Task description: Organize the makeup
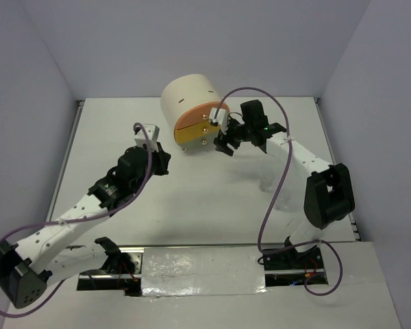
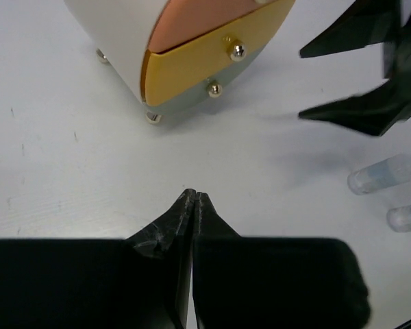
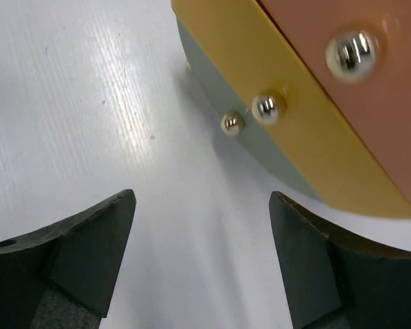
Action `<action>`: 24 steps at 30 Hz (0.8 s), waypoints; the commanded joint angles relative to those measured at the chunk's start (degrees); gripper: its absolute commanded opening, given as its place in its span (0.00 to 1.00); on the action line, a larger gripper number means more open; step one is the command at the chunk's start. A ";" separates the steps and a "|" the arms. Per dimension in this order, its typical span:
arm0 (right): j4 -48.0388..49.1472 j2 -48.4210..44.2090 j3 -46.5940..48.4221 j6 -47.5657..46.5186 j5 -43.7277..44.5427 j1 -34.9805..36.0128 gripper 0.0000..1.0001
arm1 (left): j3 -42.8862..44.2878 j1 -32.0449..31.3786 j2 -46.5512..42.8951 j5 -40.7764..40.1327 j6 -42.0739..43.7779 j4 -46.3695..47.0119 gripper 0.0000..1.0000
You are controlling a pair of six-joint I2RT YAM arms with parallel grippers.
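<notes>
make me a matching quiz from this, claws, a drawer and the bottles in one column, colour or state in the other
Column one:
1 left claw
2 right claw
3 middle drawer
4 clear bottles

Column two:
a lying on the table
b open
c yellow
d shut, empty

Pairs: 1-d, 2-b, 3-c, 4-a

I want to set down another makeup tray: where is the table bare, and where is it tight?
Bare: the table left of the drawer unit, and the middle strip between the left arm and right arm. Crowded: the drawer fronts, where the right gripper hovers open near two clear bottles.
</notes>
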 commanded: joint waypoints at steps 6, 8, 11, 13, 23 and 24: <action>-10.06 -2.87 3.64 5.60 -17.85 -11.11 0.18 | 13.91 2.24 22.73 18.06 15.28 0.24 0.15; -8.92 -4.36 2.49 6.04 -18.12 -11.55 0.18 | 19.08 2.24 26.62 18.60 20.71 -1.44 0.16; -6.99 -6.04 0.65 6.92 -17.94 -11.63 0.20 | 22.97 2.24 32.43 17.29 26.18 -3.81 0.23; -5.93 -6.56 -0.14 8.06 -17.33 -11.64 0.22 | 26.31 2.24 35.76 15.54 30.91 -5.30 0.28; -6.45 -6.39 0.20 7.71 -16.36 -12.34 0.28 | 33.26 2.24 43.94 6.22 40.60 -9.26 0.43; -6.54 -6.39 0.29 7.71 -16.36 -12.34 0.28 | 33.52 2.24 44.30 5.69 41.04 -9.62 0.46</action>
